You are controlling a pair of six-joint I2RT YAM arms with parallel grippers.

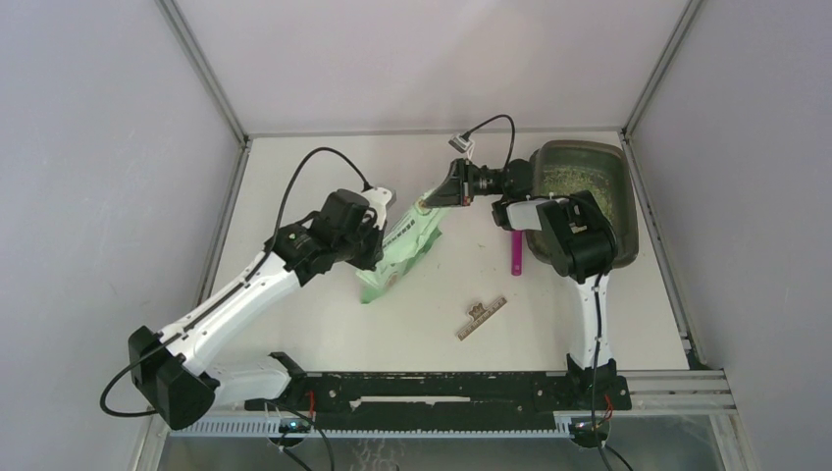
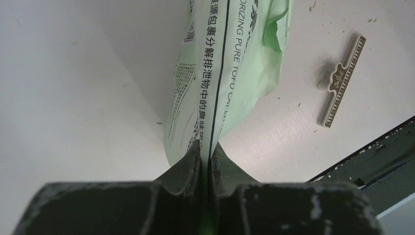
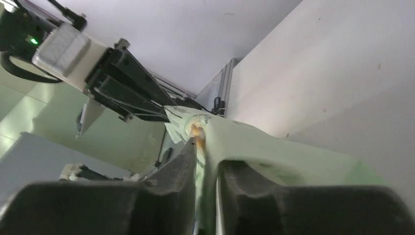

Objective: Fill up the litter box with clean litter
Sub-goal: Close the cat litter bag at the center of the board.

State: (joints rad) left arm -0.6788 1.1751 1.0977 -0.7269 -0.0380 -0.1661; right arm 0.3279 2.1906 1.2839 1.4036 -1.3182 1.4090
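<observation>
The dark litter box (image 1: 629, 212) stands at the table's far right, and pale greenish clean litter (image 1: 571, 182) covers part of its floor. A light-green printed bag (image 1: 405, 242) lies slanted at the table's middle. My left gripper (image 1: 379, 232) is shut on the bag's left side, and the film (image 2: 230, 73) runs up from between its fingers (image 2: 188, 164). My right gripper (image 1: 441, 197) pinches the bag's far upper end, with folded green film (image 3: 274, 147) between its jaws.
A magenta scoop (image 1: 516, 253) lies just left of the litter box, beside the right arm. A beige toothed clip (image 1: 481, 317) (image 2: 342, 81) lies near the front middle. Walls close in the table on three sides, and a black rail (image 1: 442, 388) runs along the near edge.
</observation>
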